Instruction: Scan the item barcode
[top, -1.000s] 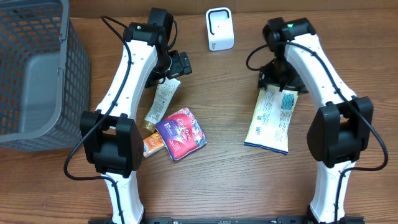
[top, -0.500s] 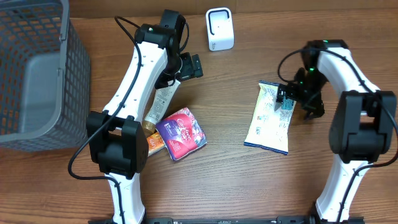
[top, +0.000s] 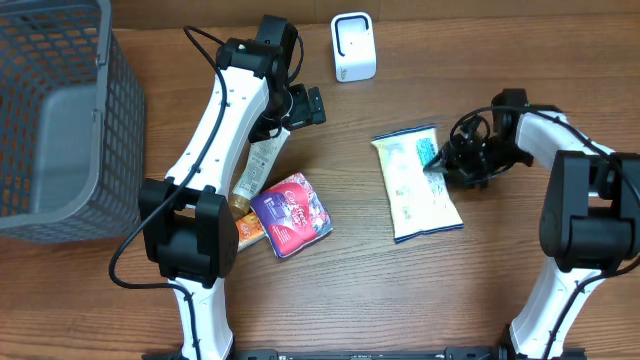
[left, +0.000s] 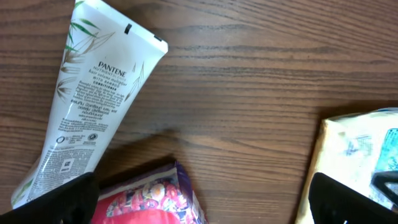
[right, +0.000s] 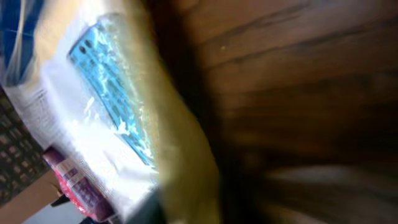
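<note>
Tube (left: 93, 93) reads PANTENE; it lies beside a floral purple packet (top: 292, 213). Left gripper (top: 302, 106) is over the tube's far end, jaws wide, holding nothing. Yellow-white bag (top: 415, 182) lies flat right of centre, print unreadable. Right gripper (top: 447, 160) is pinched narrow on the bag's right edge.

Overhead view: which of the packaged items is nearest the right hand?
The yellow bag, alone on the right, with the right hand at its edge; the tube, purple pouch and orange packet lie clustered far from it.
</note>
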